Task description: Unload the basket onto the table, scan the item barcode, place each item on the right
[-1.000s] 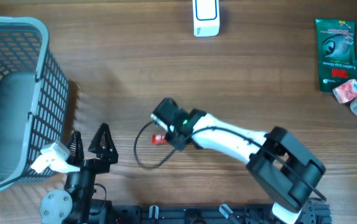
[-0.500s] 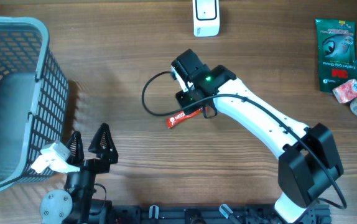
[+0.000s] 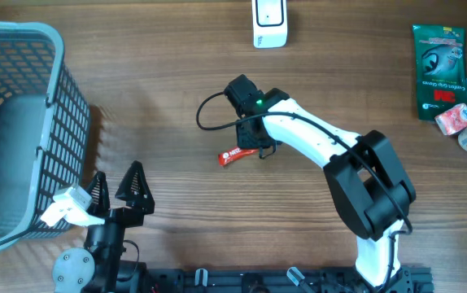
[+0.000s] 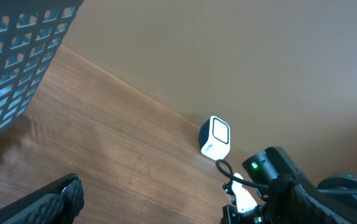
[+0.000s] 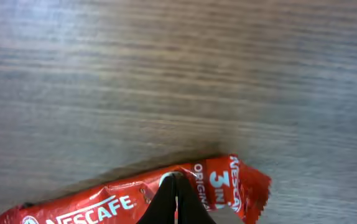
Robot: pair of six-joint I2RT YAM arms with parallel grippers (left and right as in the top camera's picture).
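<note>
The item is a red Nescafe sachet [image 3: 233,155], seen over the wooden table's middle in the overhead view. My right gripper [image 3: 255,146] is shut on it. The right wrist view shows the black fingertips [image 5: 176,182] pinched together on the sachet [image 5: 116,202] near its right end. No barcode shows on the face I see. The white scanner [image 3: 269,23] stands at the table's far edge, well beyond the sachet; it also shows in the left wrist view as the scanner [image 4: 216,136]. My left gripper [image 3: 118,189] rests open and empty at the front left.
A blue-grey wire basket [image 3: 54,41] fills the left side. A green pouch [image 3: 438,69] and small packets [image 3: 460,119] lie at the far right. The right arm's black cable [image 3: 211,114] loops left of its wrist.
The right gripper shut on the sachet and carried it to the right, away from the front edge. The left arm has not moved.
</note>
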